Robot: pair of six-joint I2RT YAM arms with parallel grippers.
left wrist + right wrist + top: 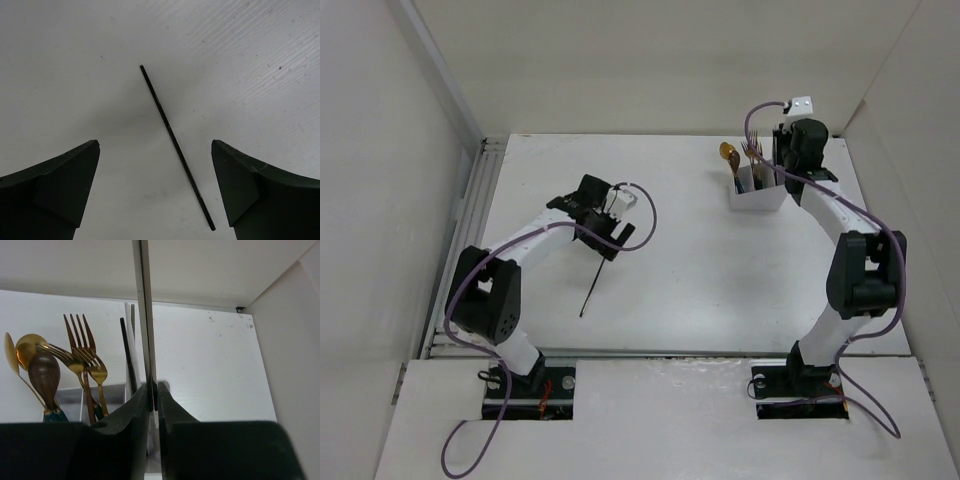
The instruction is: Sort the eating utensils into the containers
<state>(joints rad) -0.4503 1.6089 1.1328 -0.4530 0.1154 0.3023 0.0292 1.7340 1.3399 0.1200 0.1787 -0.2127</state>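
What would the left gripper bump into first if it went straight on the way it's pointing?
Probably the thin dark chopstick lying on the table, right between the open jaws of the left gripper. Depth is hard to judge.

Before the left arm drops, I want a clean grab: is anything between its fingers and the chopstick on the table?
Nothing visible: the chopstick lies on the table between the open jaws of the left gripper.

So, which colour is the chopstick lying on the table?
The chopstick is black; the left wrist view shows it best.
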